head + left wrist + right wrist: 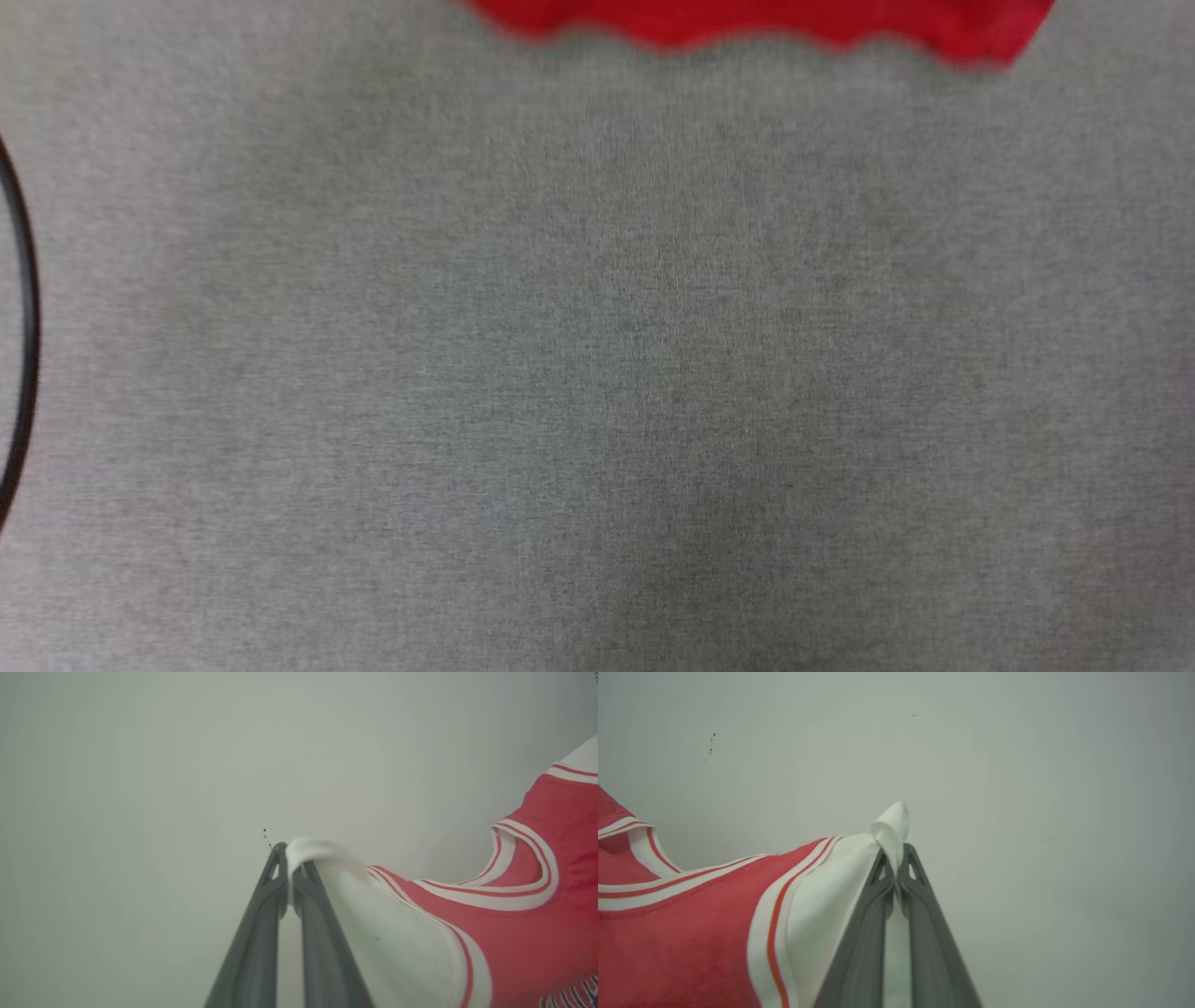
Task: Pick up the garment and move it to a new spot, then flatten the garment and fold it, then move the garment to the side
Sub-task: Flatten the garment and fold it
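In the head view, a grey, woven-textured worktop [597,373] was seen. Only the wavy lower hem of the garment [747,21], a red jersey-style T-shirt, was visible, blurred and at the far side of the worktop. Whether that hem touched the cloth surface could not be told. A thin dark curved cable [28,308] was seen toward the worktop's left side, well apart from the hem.

In the left wrist view, the left gripper [292,882] was seen with its two long dark fingers pressed together on a bunched tip of one white short sleeve [397,933]. From there the fabric was drawn taut toward the red-and-white striped neck trim [514,896], against a plain pale background [140,765].

In the right wrist view, the right gripper [896,877] was likewise clamped on the tip of the other white sleeve [822,914], a small fold of cloth standing above the fingertips, and the red body was stretched away from it.

The garment was judged to be held by both sleeves so that it would hang spread and uncreased by its own weight, ready to be laid flat on a new spot. The flattening and folding were judged not yet done.
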Motion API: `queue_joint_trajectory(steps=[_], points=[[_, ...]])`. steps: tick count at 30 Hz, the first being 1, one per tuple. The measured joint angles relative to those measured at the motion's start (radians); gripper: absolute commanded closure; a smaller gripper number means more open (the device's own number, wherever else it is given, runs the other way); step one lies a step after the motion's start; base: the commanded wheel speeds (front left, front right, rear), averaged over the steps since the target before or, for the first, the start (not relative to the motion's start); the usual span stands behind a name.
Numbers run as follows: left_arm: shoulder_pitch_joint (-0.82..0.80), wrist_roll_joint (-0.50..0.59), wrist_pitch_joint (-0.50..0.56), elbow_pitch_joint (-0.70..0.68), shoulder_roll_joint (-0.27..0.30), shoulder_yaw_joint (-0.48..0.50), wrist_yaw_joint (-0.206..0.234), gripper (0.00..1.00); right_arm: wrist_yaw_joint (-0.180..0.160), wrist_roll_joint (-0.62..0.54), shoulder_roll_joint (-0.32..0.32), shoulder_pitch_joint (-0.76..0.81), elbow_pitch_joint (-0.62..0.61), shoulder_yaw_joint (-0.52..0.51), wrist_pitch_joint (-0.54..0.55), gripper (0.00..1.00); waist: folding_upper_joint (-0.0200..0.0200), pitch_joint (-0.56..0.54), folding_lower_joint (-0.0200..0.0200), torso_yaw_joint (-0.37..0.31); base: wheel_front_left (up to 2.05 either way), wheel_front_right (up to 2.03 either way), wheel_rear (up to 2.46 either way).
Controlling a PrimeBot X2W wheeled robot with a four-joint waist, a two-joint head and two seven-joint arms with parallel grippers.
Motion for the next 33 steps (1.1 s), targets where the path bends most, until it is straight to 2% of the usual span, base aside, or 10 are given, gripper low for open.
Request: queue_joint_trajectory(steps=[8,15,26,33], points=[[-0.113,0.024,-0.052,0.117,-0.026,0.01,-0.017,1.0,0.0,-0.028,0.02,-0.185,0.187,0.04,-0.09,1.0,0.0,0.083,0.0,-0.018,0.0,0.0,0.0],[-0.087,0.014,-0.107,0.207,-0.031,0.005,-0.034,1.0,0.0,-0.032,0.049,-0.175,0.291,0.099,-0.153,1.0,0.0,0.122,-0.0001,-0.021,0.0,0.0,0.0],[0.206,-0.04,-0.203,0.266,-0.009,-0.007,-0.042,1.0,0.0,0.008,0.079,0.062,0.346,0.179,-0.266,1.0,0.0,0.094,-0.0001,-0.02,0.0,0.0,0.0],[0.488,-0.085,-0.228,0.193,0.025,0.032,-0.007,1.0,0.0,0.075,0.076,0.299,0.286,0.239,-0.319,1.0,0.0,0.008,-0.0003,-0.019,0.0,0.0,0.0]])
